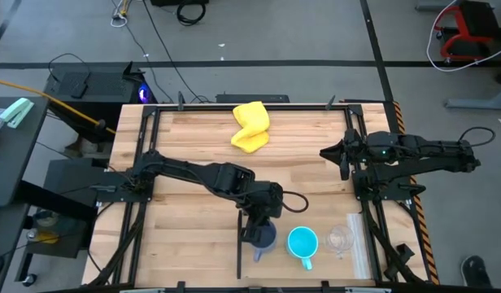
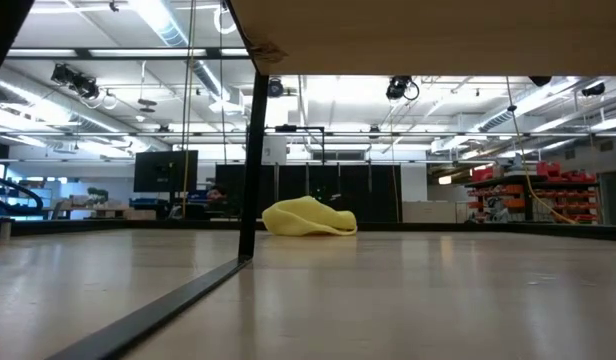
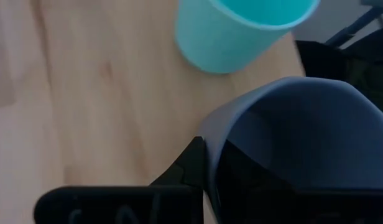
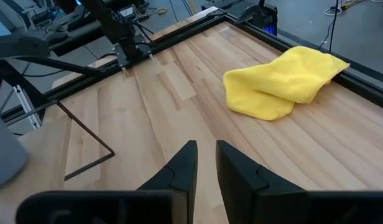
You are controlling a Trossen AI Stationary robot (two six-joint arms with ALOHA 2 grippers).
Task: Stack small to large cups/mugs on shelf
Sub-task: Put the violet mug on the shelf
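Note:
The high view shows the three vessels in a row near the table's near edge. They are the grey-blue mug (image 1: 264,235), the cyan mug (image 1: 302,242) and the small clear cup (image 1: 340,238). My left gripper (image 1: 257,221) stands over the grey-blue mug's rim and is shut on its wall. In the left wrist view the grey-blue mug (image 3: 291,124) fills the lower right of the frame, with the cyan mug (image 3: 232,31) just beyond it. My right gripper (image 1: 328,152) waits near the right edge, its fingers (image 4: 206,158) a narrow gap apart. None of the vessels show in the low view. My left gripper holds the grey-blue mug by its wall at the rim (image 3: 216,134), on the side away from the cyan mug. One finger (image 3: 193,163) is outside the wall and the other is inside the hollow. It comes from above, pointing down. The mug stays upright; its base is hidden.
A crumpled yellow cloth (image 1: 250,126) lies near the far edge, also seen as the yellow cloth (image 2: 308,217) in the low view. A wooden shelf board (image 2: 438,35) on a thin dark post (image 2: 252,160) spans the top of the low view. Bare wood lies mid-table.

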